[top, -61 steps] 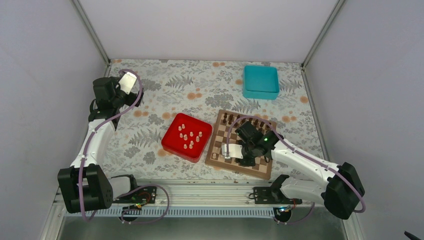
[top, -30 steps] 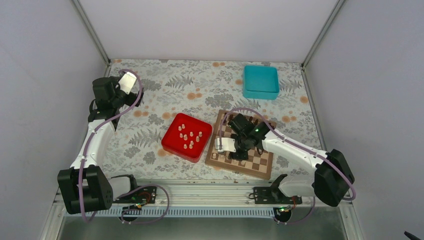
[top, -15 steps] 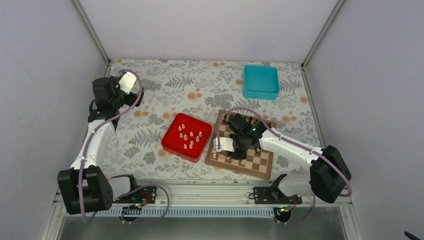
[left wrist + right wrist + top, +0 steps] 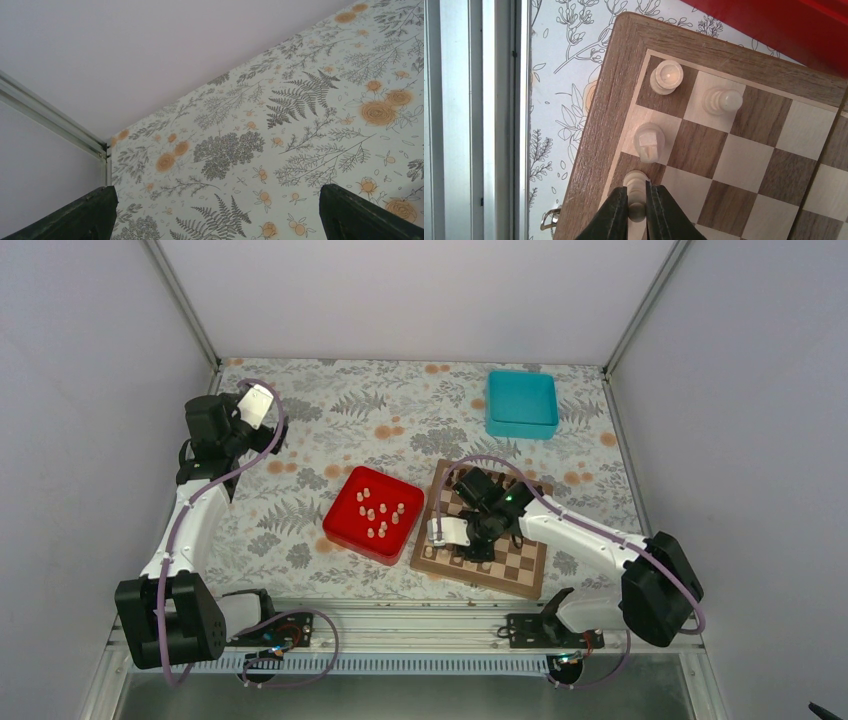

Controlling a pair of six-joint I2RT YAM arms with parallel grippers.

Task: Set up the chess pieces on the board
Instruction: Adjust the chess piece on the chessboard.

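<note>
Fingers [image 4: 615, 216] of my right gripper [image 4: 636, 199] are pinching one pale piece [image 4: 636, 179] by its stem. They are almost closed around it, over a dark square in the edge row of the board [image 4: 594, 125]. I cannot tell whether its base is touching the wood. Three other pale pieces [image 4: 649, 141] are standing just beside it, two in that same row and one in the next, each on its own square. Seen from above, this arm is arching over the board's left side, next to the red tray [image 4: 345, 528], where loose pieces [image 4: 378, 510] are lying. My left gripper [image 4: 216, 200] is hanging wide open, gripping nothing, over the flowered cloth [image 4: 300, 125] near the far left corner, well apart from the board.
</note>
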